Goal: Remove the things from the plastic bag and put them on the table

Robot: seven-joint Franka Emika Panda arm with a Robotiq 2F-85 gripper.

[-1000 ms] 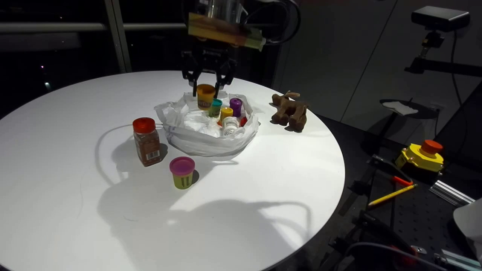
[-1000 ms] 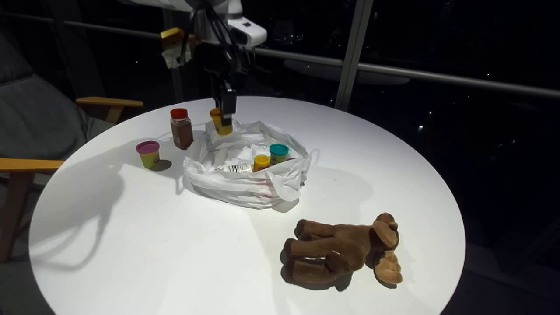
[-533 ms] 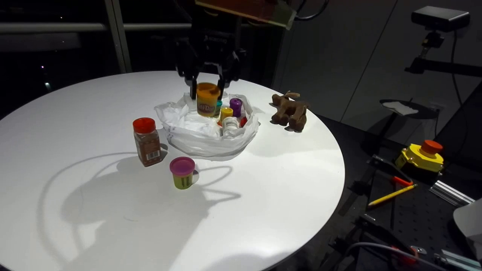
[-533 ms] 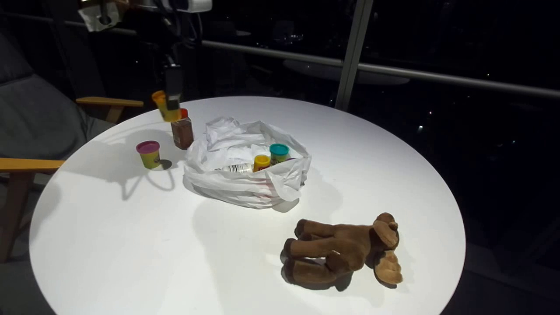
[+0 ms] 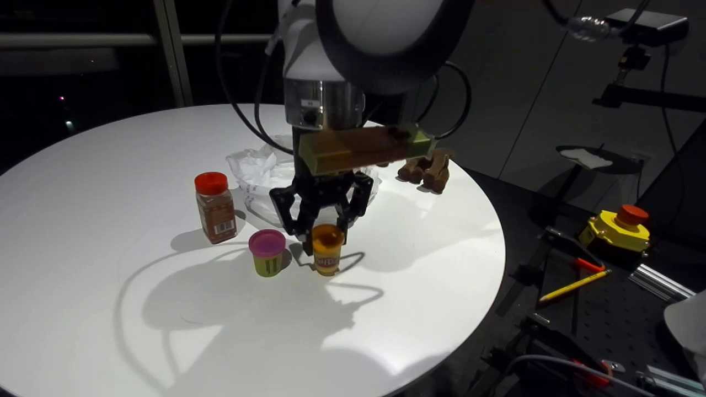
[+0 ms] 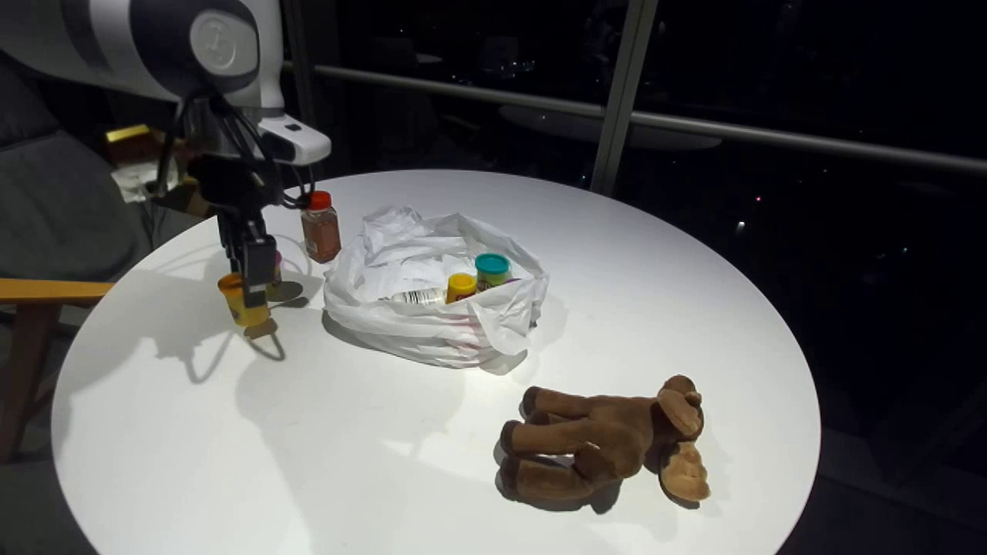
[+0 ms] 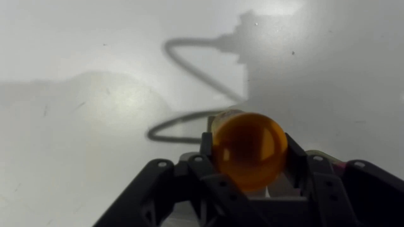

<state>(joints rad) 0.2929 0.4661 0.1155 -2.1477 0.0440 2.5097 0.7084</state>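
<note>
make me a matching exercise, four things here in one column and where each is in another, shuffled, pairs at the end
1. orange-topped tub
2. teal-lidded tub
3. brown plush animal
4. red-lidded jar

A. inside the plastic bag
B. lying down on the table
C. held in the gripper
D. standing upright, not held

Pairs: 1-C, 2-A, 3-B, 4-D

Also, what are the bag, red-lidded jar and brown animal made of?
Bag: likely thin plastic film, crinkled, translucent: faint red shows through.
Red-lidded jar: smooth, see-through, brown showing inside; plastic or glass, can't tell.
Brown animal: probably plush fabric, matte, softly rounded.
</note>
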